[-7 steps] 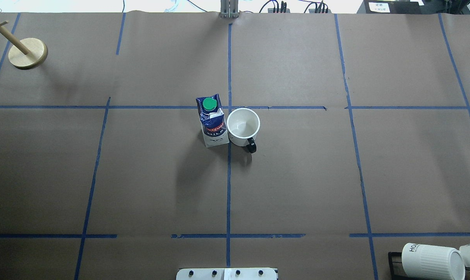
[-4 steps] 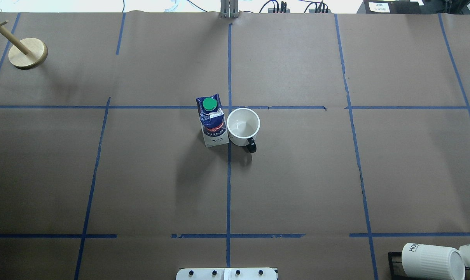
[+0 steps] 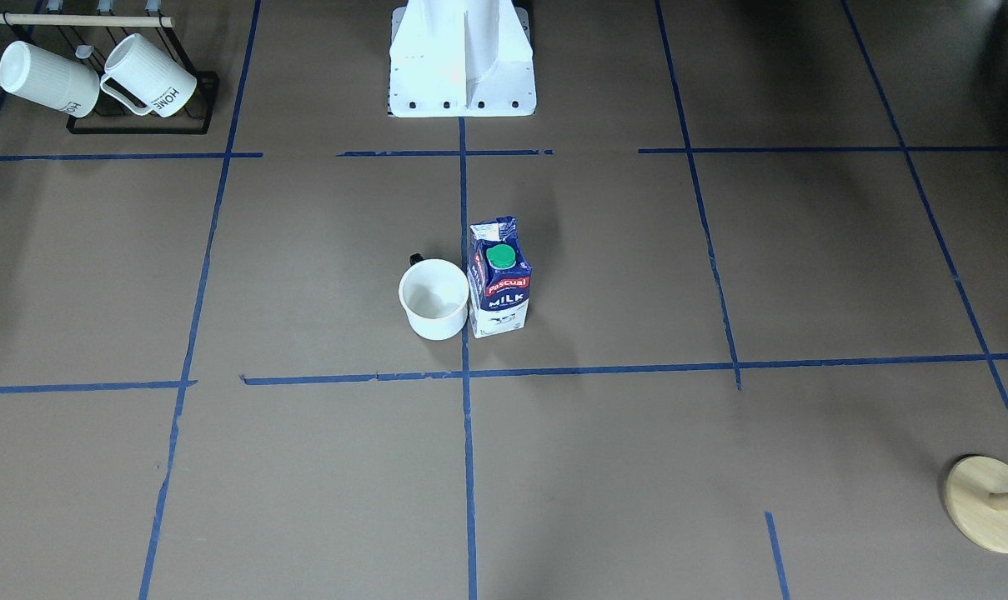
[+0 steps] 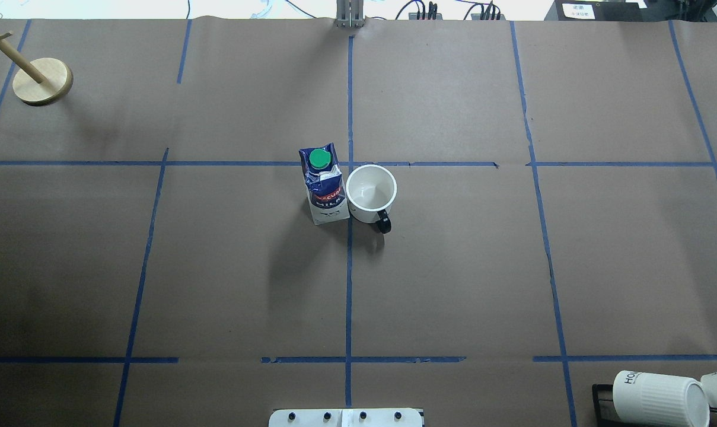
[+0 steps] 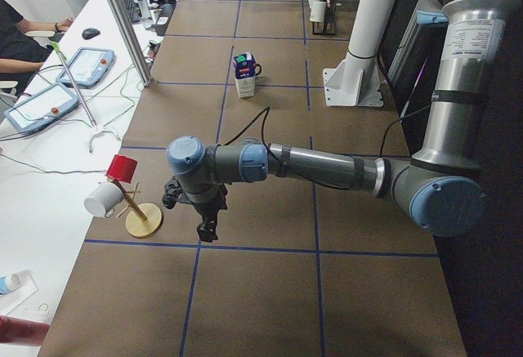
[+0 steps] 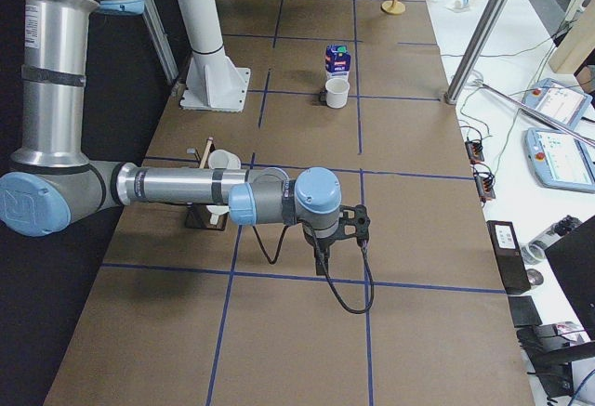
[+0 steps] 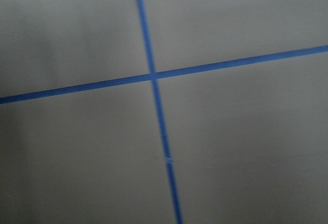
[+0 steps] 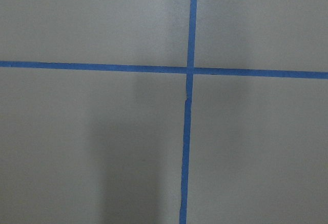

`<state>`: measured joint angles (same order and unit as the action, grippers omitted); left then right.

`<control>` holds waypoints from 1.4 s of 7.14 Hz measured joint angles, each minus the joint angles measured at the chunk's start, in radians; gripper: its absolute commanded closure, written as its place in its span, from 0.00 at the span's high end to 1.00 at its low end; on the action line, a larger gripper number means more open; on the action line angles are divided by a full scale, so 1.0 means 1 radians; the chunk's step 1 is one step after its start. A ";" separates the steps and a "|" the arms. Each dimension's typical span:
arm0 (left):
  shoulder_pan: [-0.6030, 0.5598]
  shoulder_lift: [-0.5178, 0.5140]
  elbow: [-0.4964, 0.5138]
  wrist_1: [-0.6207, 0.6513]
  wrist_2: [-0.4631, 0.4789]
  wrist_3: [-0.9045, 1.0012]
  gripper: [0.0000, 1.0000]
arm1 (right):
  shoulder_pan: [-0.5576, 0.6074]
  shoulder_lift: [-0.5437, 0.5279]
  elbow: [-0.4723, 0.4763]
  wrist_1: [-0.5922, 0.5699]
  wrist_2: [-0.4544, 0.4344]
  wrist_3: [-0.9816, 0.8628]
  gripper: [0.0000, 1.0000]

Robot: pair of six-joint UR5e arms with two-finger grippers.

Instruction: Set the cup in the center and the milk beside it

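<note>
The plain white cup (image 4: 370, 193) stands upright just right of the middle blue tape line, its dark handle toward the robot. It also shows in the front view (image 3: 433, 298). The blue and white milk carton (image 4: 324, 187) with its green cap stands upright right against the cup's left side (image 3: 498, 279). Both stand just on the robot's side of the center tape crossing (image 4: 350, 163). My left gripper (image 5: 208, 230) shows only in the left side view, far from both. My right gripper (image 6: 321, 262) shows only in the right side view. I cannot tell whether either is open or shut. Both wrist views show only tape crossings.
A black rack with ribbed white "HOME" mugs (image 4: 655, 397) stands at the near right corner (image 3: 95, 79). A wooden peg stand (image 4: 42, 81) is at the far left, with a red and a white cup on it (image 5: 122, 169). The robot's white base (image 3: 462, 58) is at the near edge.
</note>
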<state>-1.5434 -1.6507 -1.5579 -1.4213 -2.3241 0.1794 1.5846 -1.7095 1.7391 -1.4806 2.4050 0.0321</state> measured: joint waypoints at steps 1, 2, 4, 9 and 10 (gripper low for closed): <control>-0.017 0.022 0.026 -0.040 -0.018 0.000 1.00 | 0.000 0.000 0.001 0.000 0.001 0.001 1.00; -0.031 0.036 0.033 -0.058 -0.037 -0.001 1.00 | 0.000 0.001 0.003 0.000 0.001 0.002 1.00; -0.052 0.041 0.027 -0.066 -0.050 -0.008 1.00 | 0.000 0.001 0.005 0.000 0.003 0.003 1.00; -0.093 0.043 0.015 -0.059 -0.047 -0.016 1.00 | 0.000 0.001 0.006 0.000 0.003 0.002 1.00; -0.093 0.044 0.018 -0.056 -0.046 -0.027 1.00 | 0.000 0.001 0.006 0.000 0.002 0.002 1.00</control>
<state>-1.6365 -1.6068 -1.5402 -1.4776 -2.3705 0.1529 1.5846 -1.7089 1.7448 -1.4803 2.4073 0.0338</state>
